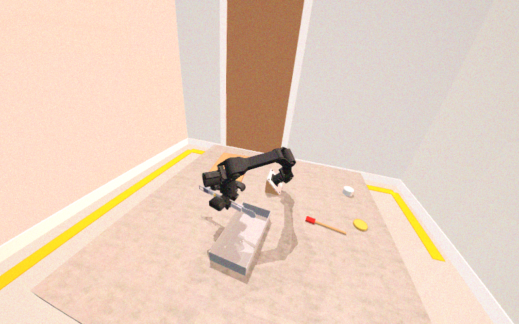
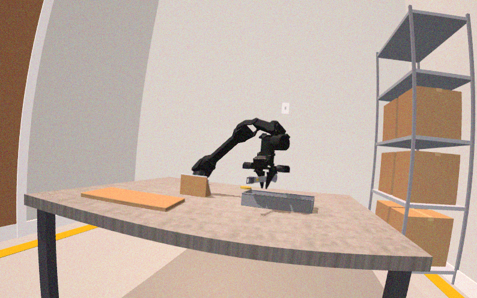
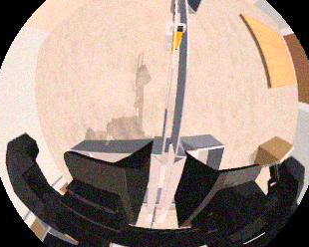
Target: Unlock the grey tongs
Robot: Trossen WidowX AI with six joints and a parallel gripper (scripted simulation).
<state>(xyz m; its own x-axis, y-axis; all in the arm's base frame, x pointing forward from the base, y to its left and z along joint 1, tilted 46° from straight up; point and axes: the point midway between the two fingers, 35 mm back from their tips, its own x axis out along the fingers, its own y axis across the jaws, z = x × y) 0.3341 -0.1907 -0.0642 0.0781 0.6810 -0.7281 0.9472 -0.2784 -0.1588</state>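
Note:
My gripper (image 1: 222, 200) (image 2: 264, 180) (image 3: 163, 152) is shut on the grey tongs (image 1: 242, 206) (image 2: 252, 180) (image 3: 177, 86), gripping them near the middle. It holds them roughly level, lifted a little above the far end of the roasting tin (image 1: 229, 258) (image 2: 278, 202). The tongs' arms lie close together, and in the wrist view they run straight away from my fingers, with a small yellow piece near the far end. The wooden board (image 1: 225, 157) (image 2: 133, 197) (image 3: 269, 52) lies flat on the table beyond the tin, partly hidden by the arm in the top view.
A spatula (image 1: 326, 225) with a red head, a yellow disc (image 1: 360, 225) and a white cup (image 1: 348, 191) lie right of the tin. The arm's base block (image 1: 274, 184) (image 2: 194, 185) stands behind it. A metal shelf (image 2: 422, 148) with cardboard boxes stands off the table.

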